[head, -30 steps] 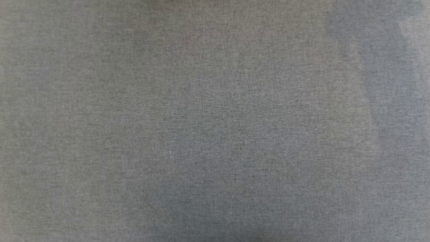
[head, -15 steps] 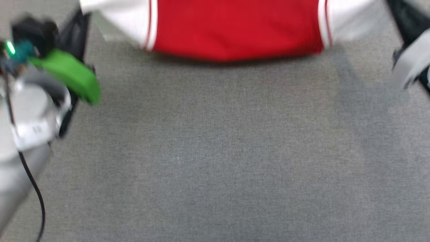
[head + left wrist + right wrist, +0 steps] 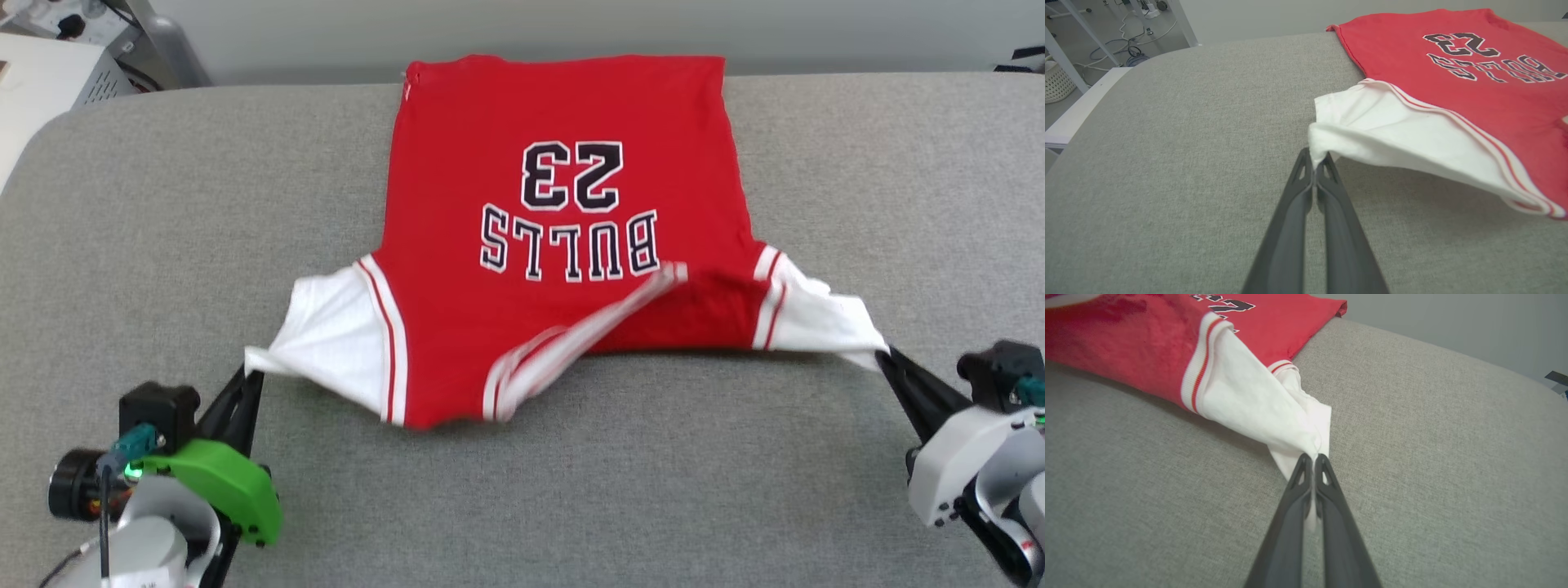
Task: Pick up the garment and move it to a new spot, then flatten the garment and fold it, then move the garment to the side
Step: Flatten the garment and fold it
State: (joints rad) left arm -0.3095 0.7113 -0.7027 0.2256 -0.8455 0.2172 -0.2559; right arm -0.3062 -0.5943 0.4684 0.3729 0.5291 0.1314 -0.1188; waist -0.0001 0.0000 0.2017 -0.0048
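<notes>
Across the grey fabric-covered table [image 3: 163, 204] you have the Bulls jersey [image 3: 563, 204] spread number-side up, hem at the far edge. Your left gripper [image 3: 251, 377] is clamped on the left white sleeve [image 3: 326, 335], your right gripper [image 3: 884, 358] on the right white sleeve [image 3: 816, 314] (both pinching cloth, tips together). I judge flattening half done: the striped collar trim [image 3: 571, 343] lies rumpled, and folding and the move aside remain.

end effector [image 3: 1314, 157] clamped on white sleeve | garment [image 3: 1453, 81] | grey table [image 3: 1167, 143]
</notes>
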